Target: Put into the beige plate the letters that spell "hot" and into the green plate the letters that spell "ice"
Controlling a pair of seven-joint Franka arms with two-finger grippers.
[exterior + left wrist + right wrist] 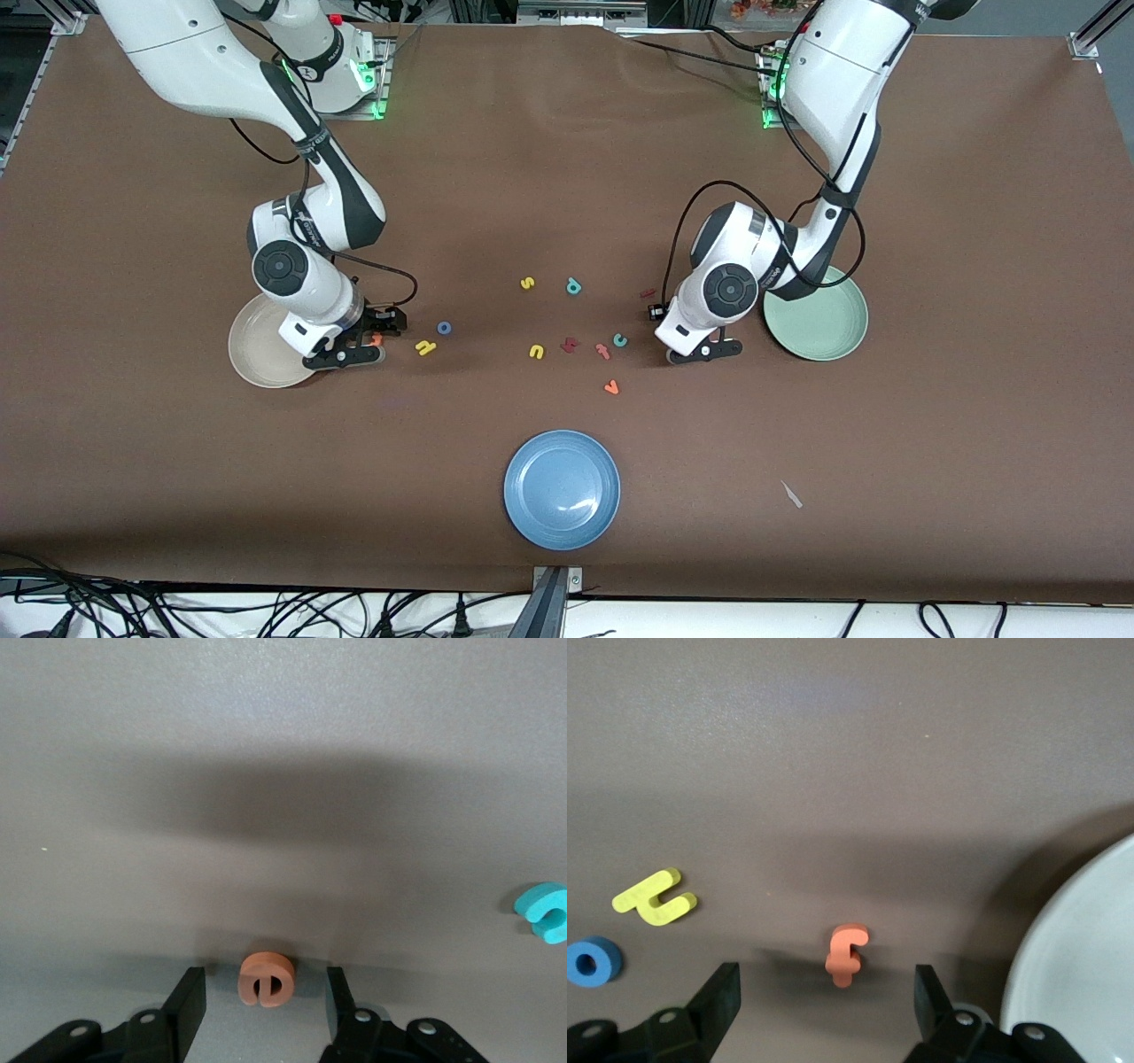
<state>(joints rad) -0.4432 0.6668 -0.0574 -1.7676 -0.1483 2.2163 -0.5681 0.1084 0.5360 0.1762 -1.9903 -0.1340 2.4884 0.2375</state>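
Presently the left gripper (263,980) is held low over the surface (567,177) just beside the green plate (828,323). Its jaws are open, with the orange "e" (266,978) between them and untouched. The right gripper (826,976) is likewise open and low, just beside the beige plate (1085,957), with the orange "t" (844,954) between its jaws.

Risks, as judged:
- Both letters are small, light foam. If either is pinched off-centre, it may twist, pop out, or be pushed along the surface.
- The "e" lies close to the fingertips, so a shallow grip may be lost during the lift.
- A letter dropped near a plate's raised rim may end up outside the plate.

Surroundings:
- The yellow "h" (426,347) and blue "o" (444,328) lie near the right gripper and could be nudged.
- The teal "c" (620,339) lies near the left gripper.
- The dark red "i" (648,292) lies near the left arm, farther from the front camera than the "c".
- Distractors are scattered mid-surface: "u" (536,352), "s" (527,283), "p" (573,285) and "v" (611,386). The blue plate (562,489) lies nearest the front camera.
- Nothing is seen to block either short path to a plate.
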